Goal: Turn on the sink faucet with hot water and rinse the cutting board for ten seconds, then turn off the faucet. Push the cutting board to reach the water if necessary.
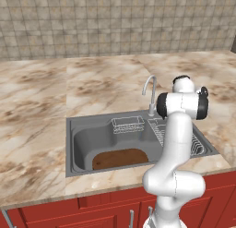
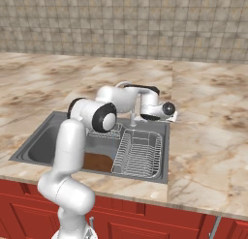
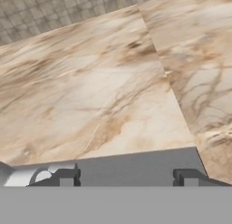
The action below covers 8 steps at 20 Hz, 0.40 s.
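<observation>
Cutting board [image 1: 120,158] lying flat on the floor of the sink [image 1: 81,144], at the lower middle of the left base view, tucked against the near wall; a brown corner also seen in the right base view, just left of the drying rack [image 2: 138,153]. No water visible anywhere, so probably not yet rinsed. Board likely off to one side of the faucet [image 1: 150,94] outlet, judging from the spout curving forward over the basin; a push may be called for once water runs.

Faucet standing at the back rim, centre right of the left base view, mostly hidden by the arm in the right base view.

Gripper [image 3: 127,177] held close by the faucet base, presumably lined up for the handle. In the hand view, two dark fingertips set well apart at the bottom edge, nothing between them; grey sink rim beyond, a rounded silver part at lower left, perhaps the faucet base.

Inside the sink: small wire basket [image 1: 127,125] hung on the back wall, seemingly empty; drying rack filling the right part, also empty.

Marble surface [image 1: 37,107] all round.
</observation>
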Motion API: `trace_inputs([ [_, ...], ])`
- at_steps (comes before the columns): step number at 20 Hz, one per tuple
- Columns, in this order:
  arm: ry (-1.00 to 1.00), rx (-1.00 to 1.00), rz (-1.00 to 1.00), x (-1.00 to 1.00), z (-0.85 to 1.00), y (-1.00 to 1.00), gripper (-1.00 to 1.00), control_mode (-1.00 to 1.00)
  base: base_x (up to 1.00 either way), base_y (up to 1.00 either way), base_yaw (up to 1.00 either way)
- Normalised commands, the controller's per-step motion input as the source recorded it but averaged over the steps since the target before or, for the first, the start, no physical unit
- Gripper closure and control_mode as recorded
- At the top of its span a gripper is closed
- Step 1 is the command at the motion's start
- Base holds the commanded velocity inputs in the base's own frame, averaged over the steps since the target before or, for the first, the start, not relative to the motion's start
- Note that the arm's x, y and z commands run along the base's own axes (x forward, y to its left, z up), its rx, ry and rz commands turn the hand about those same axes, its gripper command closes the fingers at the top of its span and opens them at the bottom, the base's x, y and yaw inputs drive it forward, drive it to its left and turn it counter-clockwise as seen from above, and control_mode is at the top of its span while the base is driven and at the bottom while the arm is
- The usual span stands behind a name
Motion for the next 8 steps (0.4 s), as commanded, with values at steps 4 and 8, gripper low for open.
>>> trace_inputs([
  [4,0.0,0.0,0.02,0.0,0.0,0.27,-1.0,-1.0,0.0,0.0,0.0],
  [8,0.0,0.0,0.02,0.0,0.0,0.25,-1.0,-1.0,0.0,0.0,0.0],
])
